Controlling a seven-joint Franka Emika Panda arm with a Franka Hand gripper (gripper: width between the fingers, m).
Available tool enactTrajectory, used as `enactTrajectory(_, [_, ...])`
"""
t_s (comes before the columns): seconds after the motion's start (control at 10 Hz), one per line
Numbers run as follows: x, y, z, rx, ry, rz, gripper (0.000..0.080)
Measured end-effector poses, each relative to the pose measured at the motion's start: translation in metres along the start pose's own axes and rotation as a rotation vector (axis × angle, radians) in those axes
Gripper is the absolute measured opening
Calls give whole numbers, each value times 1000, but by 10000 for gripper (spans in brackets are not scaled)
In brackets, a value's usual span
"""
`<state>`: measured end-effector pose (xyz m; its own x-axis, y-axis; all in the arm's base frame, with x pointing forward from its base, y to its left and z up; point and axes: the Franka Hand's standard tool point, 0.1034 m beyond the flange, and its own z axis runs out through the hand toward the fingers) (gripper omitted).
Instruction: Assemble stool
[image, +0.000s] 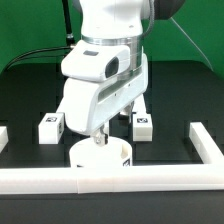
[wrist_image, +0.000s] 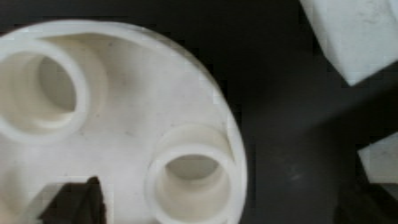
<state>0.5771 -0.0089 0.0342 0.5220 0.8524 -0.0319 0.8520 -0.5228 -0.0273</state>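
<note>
The round white seat (image: 100, 156) lies on the black table just behind the front rail. In the wrist view the seat (wrist_image: 125, 120) fills the picture's left half, with two round holes in its top. My gripper (image: 98, 140) hangs straight over it, fingertips just above its top. In the wrist view one dark finger (wrist_image: 71, 200) shows over the seat; the other is lost against the black table, so the jaws stand wide apart. One leg block (image: 50, 127) lies at the exterior view's left, another (image: 142, 124) at its right. The third is hidden.
A long white rail (image: 100, 182) runs along the front, a second rail (image: 205, 145) stands at the exterior view's right, and a rail end (image: 3, 136) shows at its left. White pieces (wrist_image: 356, 35) edge the wrist view.
</note>
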Motion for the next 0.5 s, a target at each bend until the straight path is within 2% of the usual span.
enactTrajectory(0.5, [-6, -4, 17, 20, -13, 2, 650])
